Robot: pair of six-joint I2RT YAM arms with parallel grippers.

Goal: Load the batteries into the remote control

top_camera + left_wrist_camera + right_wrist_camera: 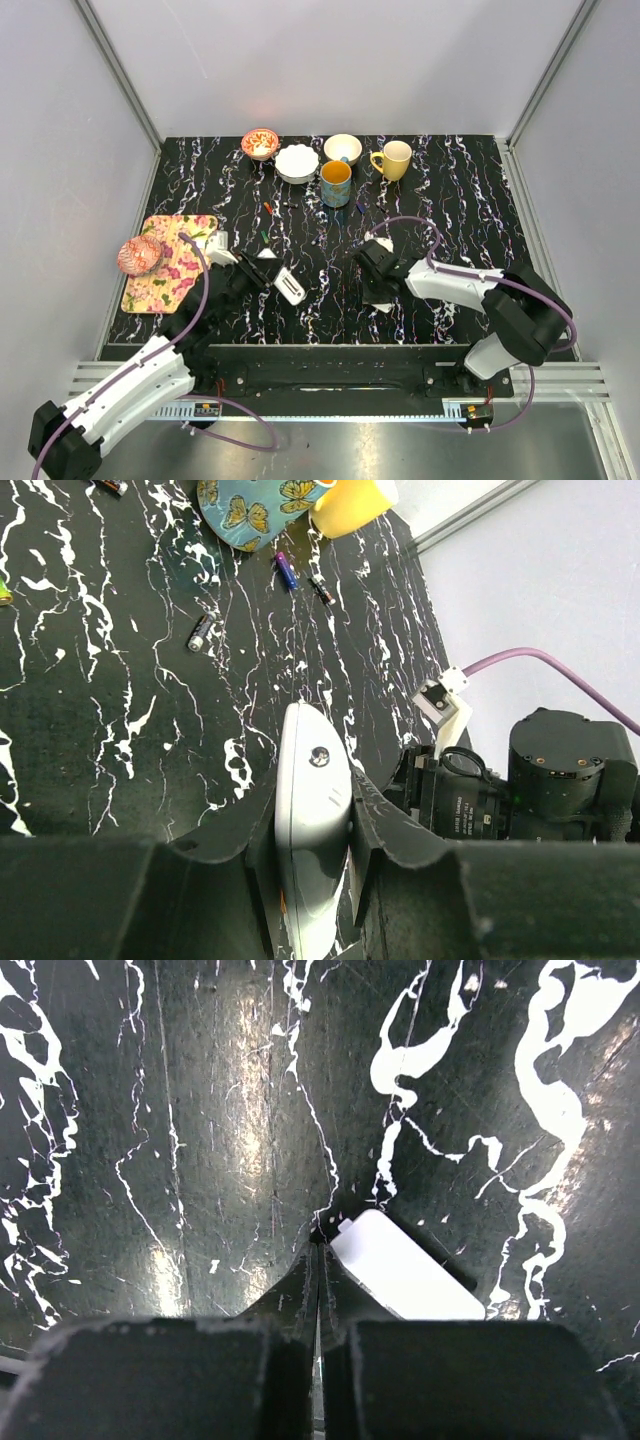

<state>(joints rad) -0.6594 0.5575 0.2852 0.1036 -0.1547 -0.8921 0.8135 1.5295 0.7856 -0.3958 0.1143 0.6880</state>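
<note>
My left gripper is clamped on the remote, a smooth white plastic bar with a rounded tip and one small round recess. It sits left of centre over the table. It is held clear of the surface. Its near end is hidden between my matte black fingers.

My right gripper has its jaws pressed together, tips at the glossy black, white-veined top. A flat white rectangular chip lies just beside them, partly cut off by one finger.

Small cylindrical batteries lie loose beyond the remote; their markings are unreadable.
</note>
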